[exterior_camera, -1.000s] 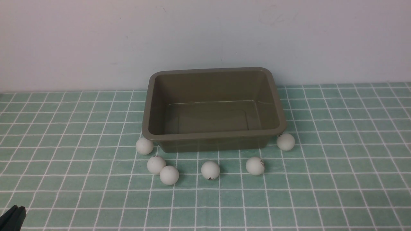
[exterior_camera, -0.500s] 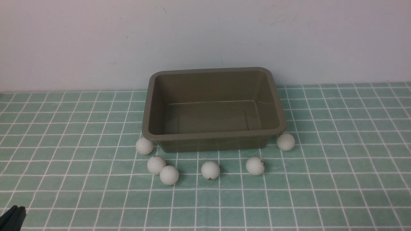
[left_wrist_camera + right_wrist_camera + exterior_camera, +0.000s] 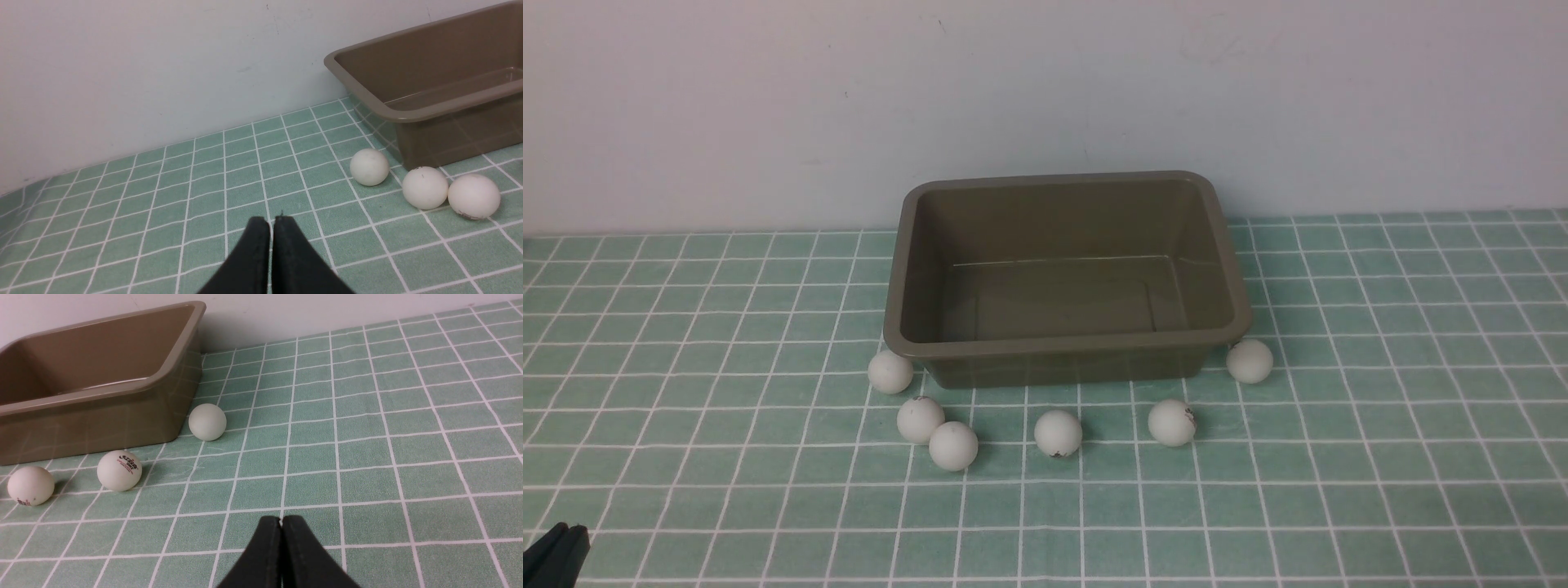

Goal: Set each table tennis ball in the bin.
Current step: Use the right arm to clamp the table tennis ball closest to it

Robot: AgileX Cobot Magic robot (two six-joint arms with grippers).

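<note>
Six table tennis balls (image 3: 1058,433) lie before the bin (image 3: 1062,365) (two seemingly touching); left gripper (image 3: 271,219) and right gripper (image 3: 281,520) sit clenched.

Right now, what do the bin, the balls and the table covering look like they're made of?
The bin: likely moulded plastic, olive-brown, semi-gloss; the grid lines reflect faintly in its outer wall. The table tennis balls: probably thin plastic, matte white, no shine, some with printed marks. The table covering: green checked cloth or vinyl, I cannot tell which; it ripples at one edge.
</note>
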